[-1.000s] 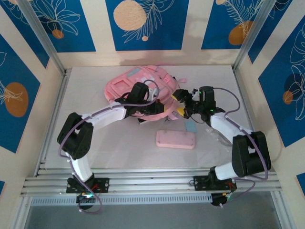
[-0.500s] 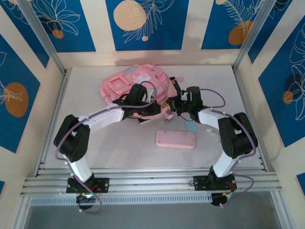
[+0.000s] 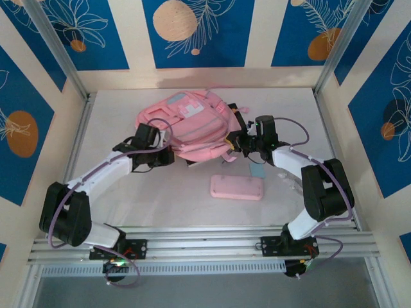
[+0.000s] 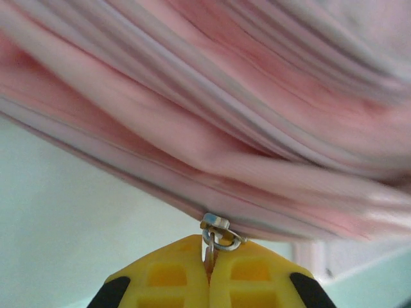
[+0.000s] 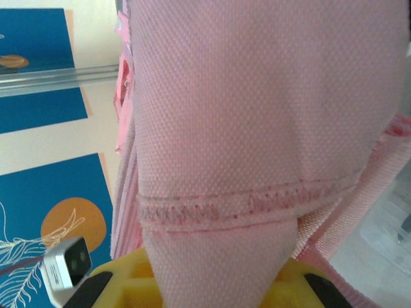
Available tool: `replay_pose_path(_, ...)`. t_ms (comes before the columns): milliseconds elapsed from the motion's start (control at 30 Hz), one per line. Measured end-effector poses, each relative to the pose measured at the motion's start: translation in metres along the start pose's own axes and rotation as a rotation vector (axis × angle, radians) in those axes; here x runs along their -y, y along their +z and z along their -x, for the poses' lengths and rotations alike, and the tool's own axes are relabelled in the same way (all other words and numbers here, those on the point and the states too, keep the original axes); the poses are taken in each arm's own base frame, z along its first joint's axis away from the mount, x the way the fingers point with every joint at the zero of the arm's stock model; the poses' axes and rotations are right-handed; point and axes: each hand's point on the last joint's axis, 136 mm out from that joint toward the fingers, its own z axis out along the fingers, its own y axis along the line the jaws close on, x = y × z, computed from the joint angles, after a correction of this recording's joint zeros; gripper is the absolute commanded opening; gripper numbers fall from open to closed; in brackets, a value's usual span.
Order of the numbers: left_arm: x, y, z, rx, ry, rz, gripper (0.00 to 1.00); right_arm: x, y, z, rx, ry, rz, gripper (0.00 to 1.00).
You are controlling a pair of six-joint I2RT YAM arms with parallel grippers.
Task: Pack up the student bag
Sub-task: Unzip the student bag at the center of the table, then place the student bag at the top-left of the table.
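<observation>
- Looking down from above: the student bag (image 3: 192, 122) lies at the far middle of the table (image 3: 128, 205). The left gripper (image 3: 166, 156) is at its near-left edge and the right gripper (image 3: 235, 138) at its right side. A pink pencil case (image 3: 236, 187) sits nearer, well apart.
- Left wrist: the yellow fingers (image 4: 173, 276) are pressed together, pinching the metal zipper pull (image 4: 219, 232) beneath the bag's folds.
- Right wrist: the fingers are clamped on the bag's pink woven strap (image 5: 257, 160).
</observation>
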Motion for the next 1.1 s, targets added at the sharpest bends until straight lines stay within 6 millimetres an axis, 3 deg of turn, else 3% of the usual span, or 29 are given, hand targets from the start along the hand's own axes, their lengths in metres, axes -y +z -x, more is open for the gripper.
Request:
replay_pose_path(233, -0.066, -0.006, 0.039, 0.2, -0.015, 0.236, 0.0, -0.012, -0.002, -0.006, -0.043, -0.059, 0.006, 0.0)
replay_pose_path(400, -0.098, -0.002, 0.062, 0.289, -0.057, 0.311, 0.0, -0.027, -0.001, -0.015, -0.078, -0.118, 0.025, 0.0)
replay_pose_path(433, -0.102, 0.0, 0.063, 0.29, -0.064, 0.317, 0.12, -0.032, 0.0, -0.017, -0.084, -0.132, 0.029, 0.0)
replay_pose_path(500, -0.108, 0.001, 0.065, 0.294, -0.078, 0.331, 0.58, -0.043, 0.004, -0.022, -0.095, -0.163, 0.037, 0.0)
replay_pose_path(533, -0.114, -0.002, 0.066, 0.301, -0.091, 0.346, 0.72, -0.046, 0.006, -0.023, -0.097, -0.17, 0.037, 0.0)
replay_pose_path(567, -0.12, -0.006, 0.067, 0.305, -0.115, 0.36, 0.92, -0.05, 0.009, -0.026, -0.102, -0.177, 0.036, 0.0)
replay_pose_path(600, -0.126, -0.01, 0.067, 0.308, -0.142, 0.369, 1.0, -0.053, 0.012, -0.025, -0.098, -0.182, 0.035, 0.0)
replay_pose_path(700, -0.132, -0.025, 0.064, 0.313, -0.209, 0.37, 1.0, -0.055, 0.028, -0.032, -0.092, -0.174, 0.016, 0.0)
replay_pose_path(933, -0.095, -0.096, 0.066, 0.457, -0.23, 0.276, 1.0, -0.033, 0.086, -0.074, -0.113, -0.121, -0.077, 0.0)
replay_pose_path(1033, -0.087, -0.115, 0.067, 0.504, -0.228, 0.256, 1.0, -0.036, 0.111, -0.095, -0.142, -0.119, -0.092, 0.11)
replay_pose_path(1100, -0.086, -0.119, 0.067, 0.514, -0.231, 0.251, 1.0, -0.051, 0.133, -0.111, -0.178, -0.132, -0.078, 0.32)
